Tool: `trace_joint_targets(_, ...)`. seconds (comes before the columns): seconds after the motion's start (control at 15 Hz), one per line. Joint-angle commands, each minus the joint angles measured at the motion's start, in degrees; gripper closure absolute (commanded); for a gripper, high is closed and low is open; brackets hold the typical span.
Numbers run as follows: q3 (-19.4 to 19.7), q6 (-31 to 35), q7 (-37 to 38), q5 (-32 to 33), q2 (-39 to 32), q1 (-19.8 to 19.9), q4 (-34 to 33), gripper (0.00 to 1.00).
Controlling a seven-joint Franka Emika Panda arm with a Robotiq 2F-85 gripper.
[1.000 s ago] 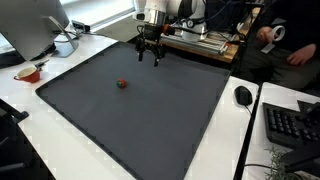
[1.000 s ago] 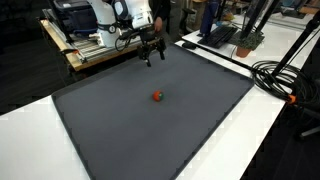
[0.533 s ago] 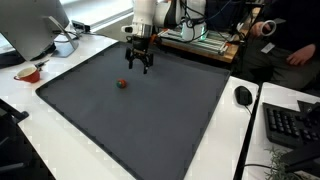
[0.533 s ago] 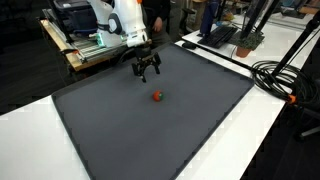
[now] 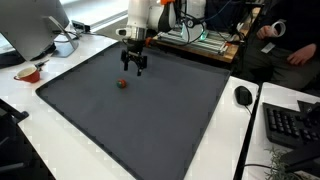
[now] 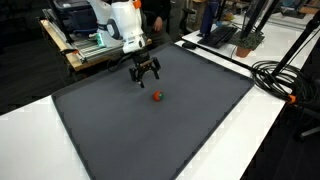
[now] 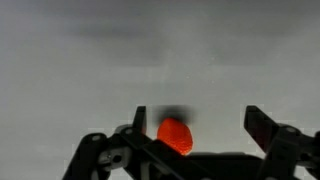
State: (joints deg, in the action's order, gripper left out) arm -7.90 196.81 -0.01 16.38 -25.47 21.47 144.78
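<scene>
A small red-orange round object [image 5: 122, 84] lies on the dark grey mat [image 5: 150, 120]; it also shows in the other exterior view [image 6: 156, 96] and in the wrist view [image 7: 175, 136]. My gripper [image 5: 133, 68] hangs open and empty above the mat, a short way from the object, seen too in the other exterior view [image 6: 146, 76]. In the wrist view the object sits low between the spread fingers [image 7: 200, 125], nearer one finger, and touches neither.
A red cup [image 5: 27, 73] and a monitor [image 5: 35, 25] stand beside the mat. A mouse [image 5: 243, 95] and keyboard [image 5: 290, 125] lie on the white table. A person [image 5: 285, 40] sits behind. Cables [image 6: 285, 75] run beside the mat.
My gripper has moved across the back of the mat toward the red object and lower. The object has not moved. The fingers stay open.
</scene>
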Motion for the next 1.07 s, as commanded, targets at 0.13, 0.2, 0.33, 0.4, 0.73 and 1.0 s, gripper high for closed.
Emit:
trace_joint_targets(0.13,0.3,4.7,-0.6,-0.2,-7.5,0.4,-5.7,0.00)
trace_joint_targets(0.2,0.3,5.1,-0.4,-0.1,-8.5,0.5,-6.6,0.00)
trace_joint_targets(0.33,0.0,6.1,0.2,-0.2,-10.1,0.8,-8.2,0.00)
trace_joint_targets(0.4,-0.3,6.3,0.5,0.0,-10.5,1.1,-8.9,0.00)
trace_joint_targets(0.73,0.2,7.1,0.9,-0.1,-12.2,1.0,-12.0,0.11)
trace_joint_targets(1.0,0.2,7.9,1.1,-0.3,-13.2,0.9,-13.1,0.34)
